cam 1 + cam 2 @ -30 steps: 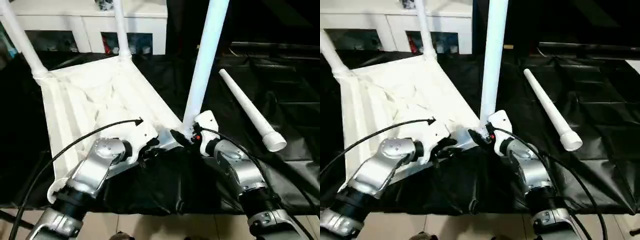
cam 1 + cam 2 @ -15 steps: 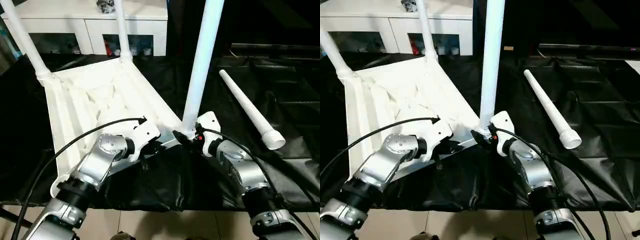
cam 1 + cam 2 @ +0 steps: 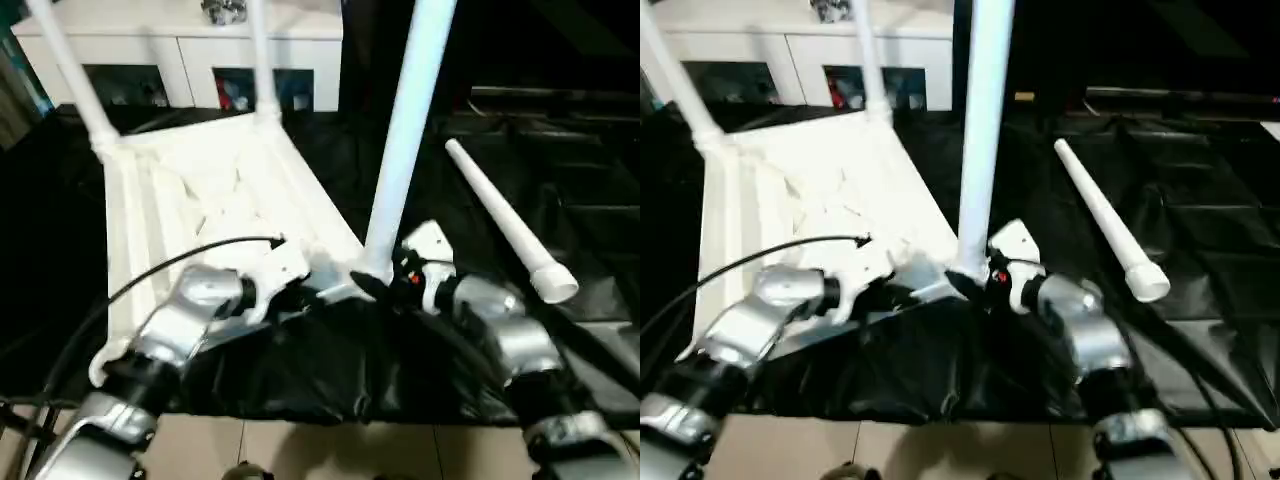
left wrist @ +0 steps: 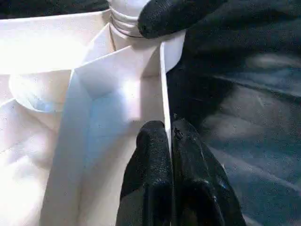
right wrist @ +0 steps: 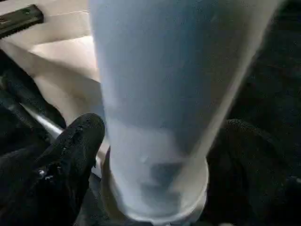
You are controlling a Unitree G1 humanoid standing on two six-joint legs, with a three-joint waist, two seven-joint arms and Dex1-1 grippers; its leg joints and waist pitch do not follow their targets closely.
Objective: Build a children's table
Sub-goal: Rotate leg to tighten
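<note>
One upturned table top (image 3: 190,190) carries three upright legs (image 3: 405,140); one loose leg (image 3: 500,225) lies beside. Left gripper (image 4: 168,136) pinches the top's rim; right gripper (image 5: 155,155) fingers spread around the nearest leg's base.

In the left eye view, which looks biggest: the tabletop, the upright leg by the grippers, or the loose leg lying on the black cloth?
1. Tabletop, largest.
2. Upright leg.
3. Loose leg, smallest, though it lies farther off and slanted, so the two legs may really match.
</note>
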